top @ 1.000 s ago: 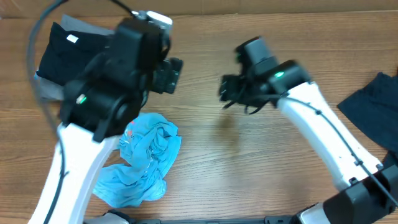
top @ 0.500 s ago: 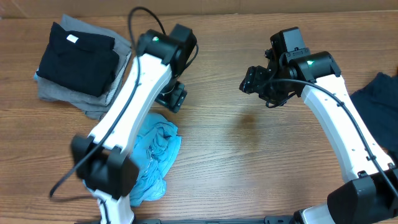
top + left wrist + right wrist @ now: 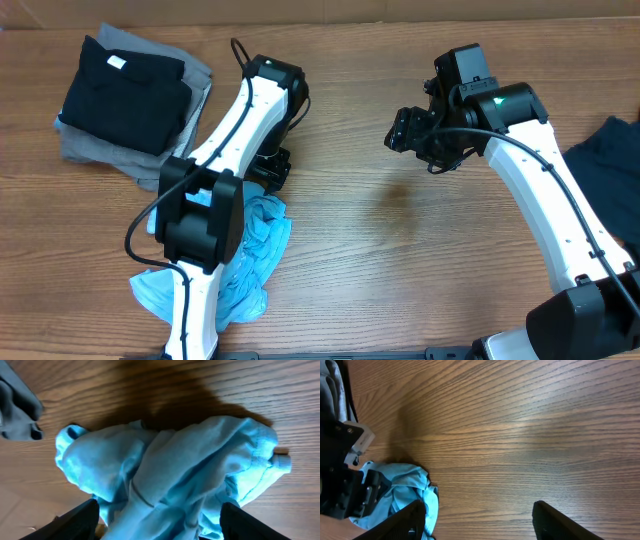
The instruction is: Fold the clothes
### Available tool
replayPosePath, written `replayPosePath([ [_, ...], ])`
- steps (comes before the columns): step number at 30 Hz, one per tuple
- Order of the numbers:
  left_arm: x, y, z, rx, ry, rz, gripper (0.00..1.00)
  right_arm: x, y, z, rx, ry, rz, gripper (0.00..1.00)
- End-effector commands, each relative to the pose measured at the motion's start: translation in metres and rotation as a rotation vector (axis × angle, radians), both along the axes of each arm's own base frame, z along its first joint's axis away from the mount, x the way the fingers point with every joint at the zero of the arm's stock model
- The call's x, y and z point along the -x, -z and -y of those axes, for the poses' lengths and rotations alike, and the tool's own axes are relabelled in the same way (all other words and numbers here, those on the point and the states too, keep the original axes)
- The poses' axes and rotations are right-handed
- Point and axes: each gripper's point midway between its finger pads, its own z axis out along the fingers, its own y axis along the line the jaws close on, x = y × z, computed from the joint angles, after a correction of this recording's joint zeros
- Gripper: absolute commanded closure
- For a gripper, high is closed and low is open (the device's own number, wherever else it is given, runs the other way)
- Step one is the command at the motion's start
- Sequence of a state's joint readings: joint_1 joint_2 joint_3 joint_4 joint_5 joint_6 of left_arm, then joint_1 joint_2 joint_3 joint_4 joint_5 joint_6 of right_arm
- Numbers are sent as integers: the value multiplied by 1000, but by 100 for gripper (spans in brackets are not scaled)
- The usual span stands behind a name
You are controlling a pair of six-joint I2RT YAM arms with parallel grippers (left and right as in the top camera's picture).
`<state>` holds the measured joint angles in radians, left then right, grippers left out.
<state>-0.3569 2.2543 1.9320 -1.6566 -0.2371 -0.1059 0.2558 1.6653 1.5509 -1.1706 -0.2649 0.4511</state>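
My left hand (image 3: 160, 521) is spread open just above the crumpled light blue shirt (image 3: 165, 470) on the worktop (image 3: 380, 260). From overhead my arm hides part of it. My right hand (image 3: 480, 522) is open too. A dark shirt (image 3: 612, 165) is cut off at the edge.

Seen from overhead, the left arm (image 3: 235, 120) covered much of the light blue shirt (image 3: 265, 235) at 8 o'clock. The dark navy shirt (image 3: 612, 165) ran off the edge at 3 o'clock. The left wrist view cut the blue shirt at 6 o'clock and a grey cloth (image 3: 15, 410) at 9 o'clock. No print on the shirt could be read. The fingers of the left gripper (image 3: 160, 527) and the right gripper (image 3: 482, 525) were cropped at 6 o'clock.
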Motion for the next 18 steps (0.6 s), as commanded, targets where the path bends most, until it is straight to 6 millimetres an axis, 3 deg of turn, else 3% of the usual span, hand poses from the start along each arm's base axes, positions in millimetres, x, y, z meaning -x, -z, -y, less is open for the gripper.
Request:
replayPosePath([
  [1,9,8,4,38,-42,-50,21,2,-10,0,-10,-10,30,28],
  [5,27,19,-3,8,-54,-120,32,2,-10,0,-9,-12,31,28],
  [10,42,29,-8,-11,-79,-168,96,2,-10,1,-9,-13,31,28],
  [14,37,15,-4,9,-99,-138,96,1,-10,2,-4,-24,38,28],
  [18,2,-52,53,356,-122,57,96,-8,-10,21,2,30,46,28],
])
